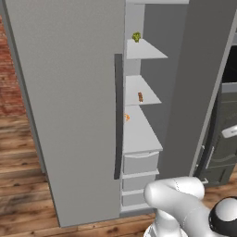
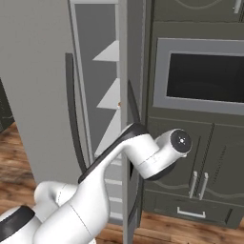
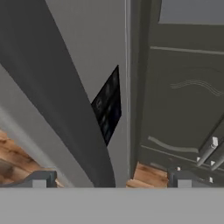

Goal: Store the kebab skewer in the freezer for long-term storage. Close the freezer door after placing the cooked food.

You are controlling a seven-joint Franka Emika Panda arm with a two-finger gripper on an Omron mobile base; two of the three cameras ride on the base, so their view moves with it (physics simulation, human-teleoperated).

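On the middle white freezer shelf (image 1: 141,90) the tiny orange-brown kebab skewer (image 1: 140,96) is sitting, so the released end effector (image 3: 111,178) is beside the tall grey freezer door's (image 3: 111,52) outer face; push squarely shut.

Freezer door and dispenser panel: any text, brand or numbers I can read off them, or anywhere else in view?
None can be read.
Black dispenser panel on the freezer door: faint marks only, too blurred to read.
Oven and cabinets: no lettering visible.
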